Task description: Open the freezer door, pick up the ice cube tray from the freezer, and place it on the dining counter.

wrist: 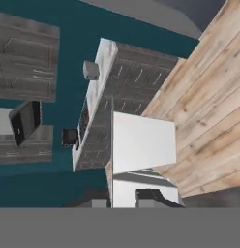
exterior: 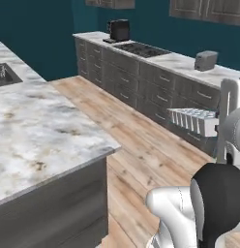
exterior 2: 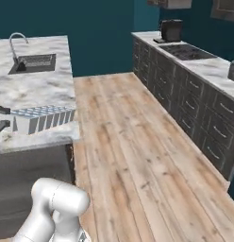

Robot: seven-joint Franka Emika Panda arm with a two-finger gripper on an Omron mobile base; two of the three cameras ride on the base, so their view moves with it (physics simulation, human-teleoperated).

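Teal walls and a pale wood-plank floor [exterior 2: 137, 156] frame a rendered kitchen. Along the far wall runs a marble-topped run of dark grey drawers [exterior: 156, 89], carrying a black coffee machine [exterior: 119, 30], a cooktop [exterior: 141, 49] and a grey toaster [exterior: 205, 60].

On the other side of the floor stands the dining counter [exterior: 39, 131], a broad white-and-grey marble slab with brownish veining on a dark base. Its inset sink [exterior 2: 34, 63] and curved faucet [exterior 2: 15, 43] sit toward the far end.

The ice cube tray [exterior: 193, 119] is off the freezer shelf and in the air, a pale blue-white rectangle with a row of small cells along its side. The gripper [exterior 2: 2, 118] is clamped narrowly on one short end, so the tray juts out sideways, roughly level. In the left base view it hangs over the floor, in front of the drawers. In the right base view the tray [exterior 2: 41, 119] lines up with the near corner of the dining counter, though whether it is truly above the slab cannot be told. The hand view shows the tray's pale underside [wrist: 143, 143] just above the fingertips.

Judging from this, the risks lie in the set-down. A grip on only one end may let the tray pivot or slip. Released near the corner, it could overhang the edge and tip to the floor. Lowered too soon, its free end might strike the counter's rim.
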